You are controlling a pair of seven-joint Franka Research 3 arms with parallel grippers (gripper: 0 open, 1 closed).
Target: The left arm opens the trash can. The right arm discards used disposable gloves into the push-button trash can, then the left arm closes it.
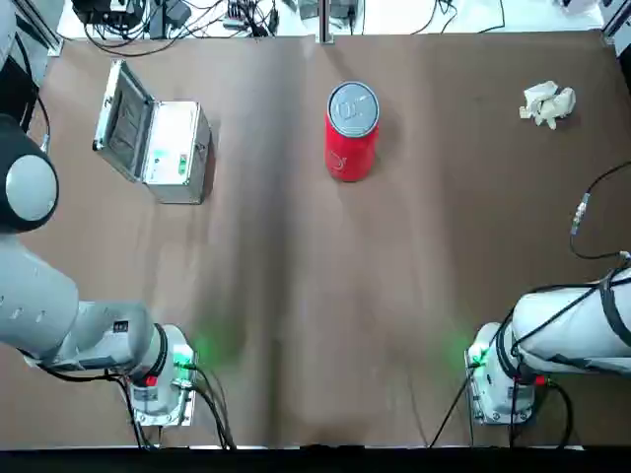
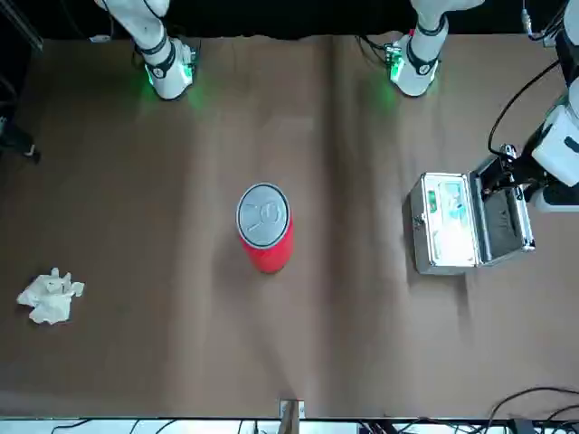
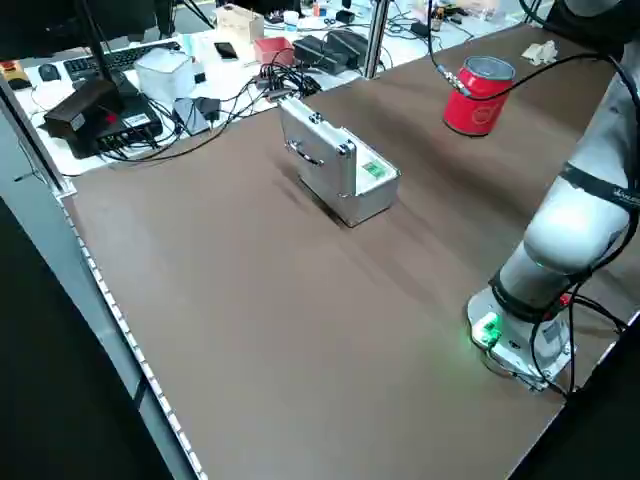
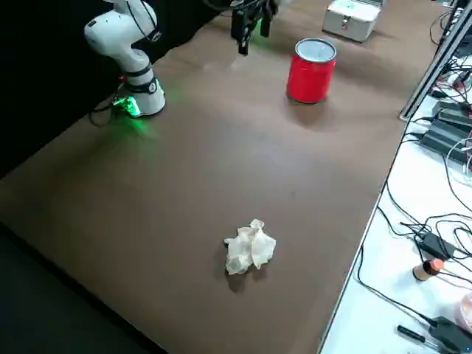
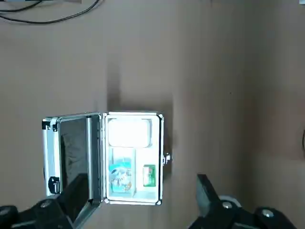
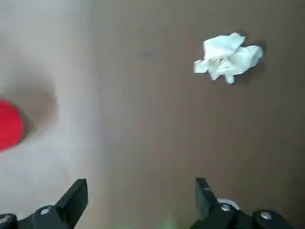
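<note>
The red trash can point(image 1: 351, 133) stands upright at the table's far middle, its silver-grey lid point(image 2: 262, 214) shut. The off-white wad of gloves point(image 1: 548, 102) lies alone at the far right, well apart from the bin. My right gripper point(image 6: 139, 193) hangs open high over the table, with the gloves point(image 6: 228, 57) ahead of it and the bin's edge point(image 6: 9, 126) off to one side. My left gripper point(image 5: 138, 191) is open too, held above the silver case point(image 5: 126, 157). Nothing sits between either pair of fingers.
An open silver metal case point(image 1: 158, 138) lies at the far left, its lid tilted up. Both arm bases point(image 1: 158, 379) point(image 1: 503, 379) stand at the near edge with green lights. Cables and electronics crowd the bench beyond the far edge point(image 3: 300, 60).
</note>
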